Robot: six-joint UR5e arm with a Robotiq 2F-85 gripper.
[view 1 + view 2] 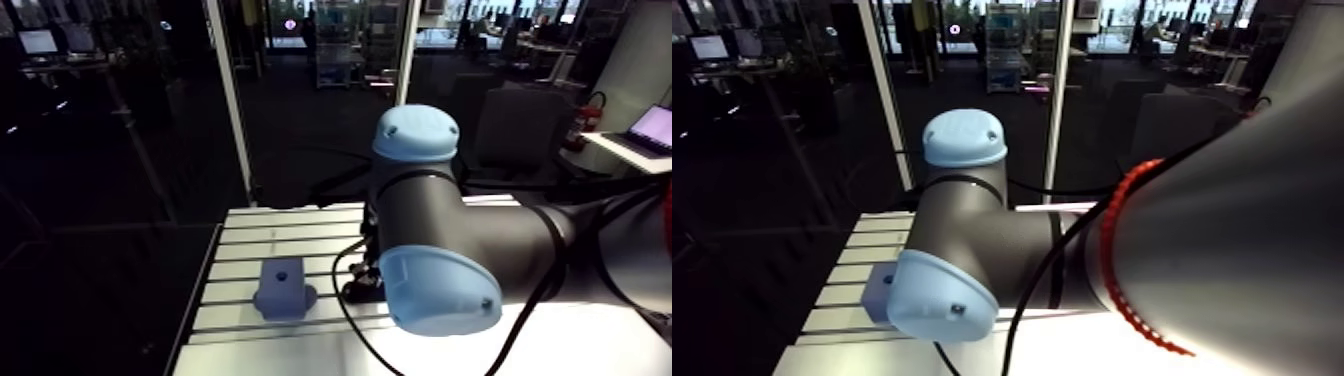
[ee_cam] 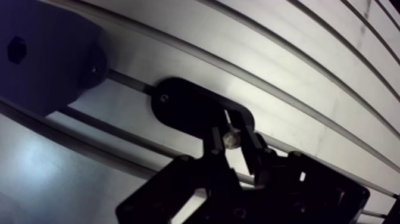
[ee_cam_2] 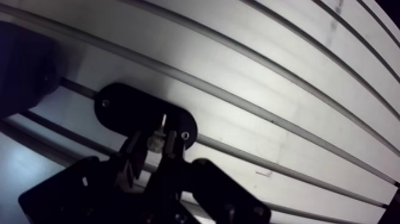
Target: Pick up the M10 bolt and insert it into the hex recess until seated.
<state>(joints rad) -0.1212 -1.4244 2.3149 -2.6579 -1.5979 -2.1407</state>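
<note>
In the wrist view the M10 bolt (image 2: pixel 231 138) stands with its pale metal end toward the camera, over one end of a black oval holder plate (image 2: pixel 184 107). My gripper (image 2: pixel 231 142) is open around the bolt, a dark finger (image 2: pixel 215 143) standing on each side. Beside the holder, across a table slot, sits the blue-grey block (image 2: pixel 47 65) with the hex recess (image 2: pixel 16 49) in its upper face. In the arm view the block (image 1: pixel 283 288) stands near the table's left front, and the gripper is a dark shape just to its right, under the wrist.
The slotted aluminium table (image 1: pixel 290 225) runs in long grooves under everything. My own elbow joint with its light-blue cap (image 1: pixel 440 290) fills the arm view's foreground and hides the table's right part.
</note>
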